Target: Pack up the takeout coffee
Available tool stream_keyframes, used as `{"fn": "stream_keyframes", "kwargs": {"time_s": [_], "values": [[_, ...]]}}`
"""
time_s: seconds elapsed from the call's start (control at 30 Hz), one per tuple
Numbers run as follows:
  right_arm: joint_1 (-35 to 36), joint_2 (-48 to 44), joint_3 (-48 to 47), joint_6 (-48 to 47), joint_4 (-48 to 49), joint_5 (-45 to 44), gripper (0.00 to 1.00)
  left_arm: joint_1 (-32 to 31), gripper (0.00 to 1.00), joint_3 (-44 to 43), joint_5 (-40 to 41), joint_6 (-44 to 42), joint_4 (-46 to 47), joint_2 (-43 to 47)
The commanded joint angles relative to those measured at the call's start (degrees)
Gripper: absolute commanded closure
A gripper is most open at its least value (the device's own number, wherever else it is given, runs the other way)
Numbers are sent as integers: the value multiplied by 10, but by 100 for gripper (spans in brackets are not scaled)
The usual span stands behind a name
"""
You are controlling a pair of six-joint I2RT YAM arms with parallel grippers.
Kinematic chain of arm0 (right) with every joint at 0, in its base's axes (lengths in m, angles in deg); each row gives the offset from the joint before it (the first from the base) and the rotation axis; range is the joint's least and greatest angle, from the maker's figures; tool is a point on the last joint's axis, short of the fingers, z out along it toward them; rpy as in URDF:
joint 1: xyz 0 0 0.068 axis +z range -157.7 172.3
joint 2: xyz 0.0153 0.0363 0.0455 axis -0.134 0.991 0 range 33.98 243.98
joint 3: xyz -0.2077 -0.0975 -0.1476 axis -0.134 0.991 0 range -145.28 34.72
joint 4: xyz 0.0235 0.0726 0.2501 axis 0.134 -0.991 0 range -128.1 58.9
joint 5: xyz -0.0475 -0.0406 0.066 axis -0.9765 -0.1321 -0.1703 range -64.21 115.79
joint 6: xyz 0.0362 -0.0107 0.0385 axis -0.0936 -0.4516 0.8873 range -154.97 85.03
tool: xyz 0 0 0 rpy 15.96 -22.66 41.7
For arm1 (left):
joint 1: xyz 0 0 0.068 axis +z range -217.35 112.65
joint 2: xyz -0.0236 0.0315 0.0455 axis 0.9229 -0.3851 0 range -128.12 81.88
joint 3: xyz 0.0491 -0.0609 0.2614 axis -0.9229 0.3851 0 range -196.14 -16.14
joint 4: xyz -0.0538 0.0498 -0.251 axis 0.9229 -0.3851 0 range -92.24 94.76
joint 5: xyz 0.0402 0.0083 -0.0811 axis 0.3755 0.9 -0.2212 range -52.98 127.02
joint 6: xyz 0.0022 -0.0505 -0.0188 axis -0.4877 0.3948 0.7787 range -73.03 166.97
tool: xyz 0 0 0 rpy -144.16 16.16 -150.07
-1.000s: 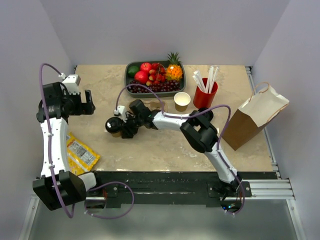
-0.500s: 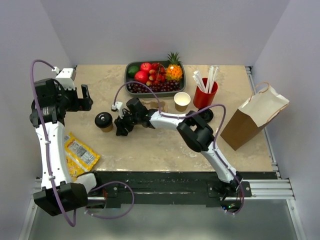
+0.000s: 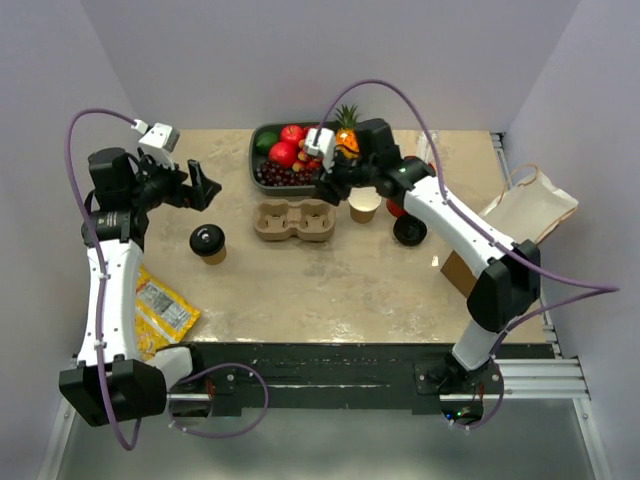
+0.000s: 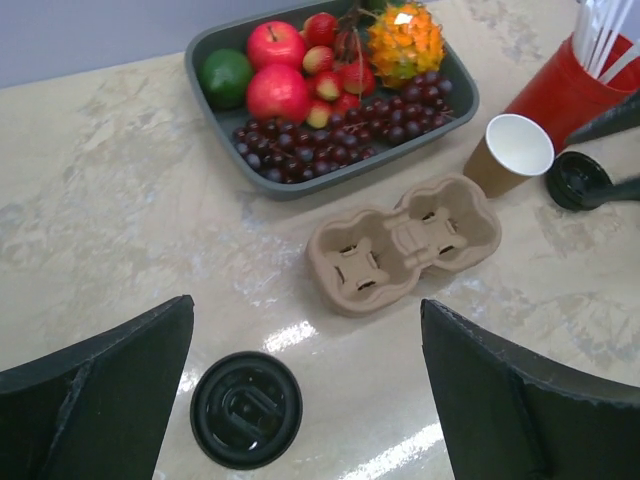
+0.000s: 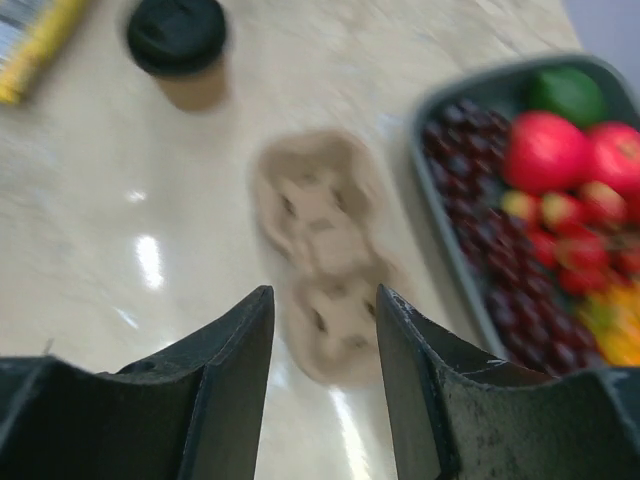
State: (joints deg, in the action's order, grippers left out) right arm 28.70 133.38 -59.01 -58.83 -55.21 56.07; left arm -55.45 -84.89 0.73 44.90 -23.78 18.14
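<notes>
The takeout coffee [image 3: 208, 242], a kraft cup with a black lid, stands upright on the table's left part. It also shows in the left wrist view [image 4: 246, 408] and the right wrist view [image 5: 181, 42]. My left gripper [image 3: 203, 188] is open and empty, above and behind the cup, which lies between its fingers in its own view [image 4: 305, 305]. My right gripper [image 3: 327, 188] is open and empty over the back middle, with the tan two-hole carrier [image 3: 295, 220] seen blurred between its fingers [image 5: 325, 292]. Nothing holds the cup.
A second kraft cup [image 4: 510, 152] stands open beside a loose black lid [image 3: 410, 231]. The red cup of straws [image 4: 580, 80] is behind them. A grey fruit tray [image 3: 262, 135] lies at the back, a brown paper bag [image 3: 510, 235] at the right, yellow packets [image 3: 160, 308] at the front left.
My right gripper let go of the lidded cup, drew back and swung to the back middle near the fruit tray, uncovering the carrier. My left gripper shifted slightly right.
</notes>
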Motion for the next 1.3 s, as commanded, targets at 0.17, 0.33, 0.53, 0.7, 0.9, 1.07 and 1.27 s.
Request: {"fn": "stream_keyframes", "kwargs": {"time_s": [0.17, 0.33, 0.53, 0.7, 0.9, 1.07, 1.27], "values": [[-107, 54, 13, -218, -152, -96, 50, -17, 0, -58, -54, 4, 56, -94], [-114, 85, 11, -231, -145, -115, 48, -14, 0, -55, -61, 16, 80, -104], [-115, 120, 3, -245, -160, -143, 48, -22, 1, -47, -55, 15, 73, -92], [-115, 139, 3, -250, -159, -148, 60, -35, 3, -39, -55, 8, 75, -83], [-116, 128, 5, -257, -167, -148, 85, -42, 5, -44, -58, 0, 73, -82], [-114, 91, 30, -259, -171, -153, 98, -50, 7, -47, -69, 1, 80, -93], [-68, -18, 106, -287, -224, -110, 99, -53, 7, -44, -86, 2, 99, -107]]}}
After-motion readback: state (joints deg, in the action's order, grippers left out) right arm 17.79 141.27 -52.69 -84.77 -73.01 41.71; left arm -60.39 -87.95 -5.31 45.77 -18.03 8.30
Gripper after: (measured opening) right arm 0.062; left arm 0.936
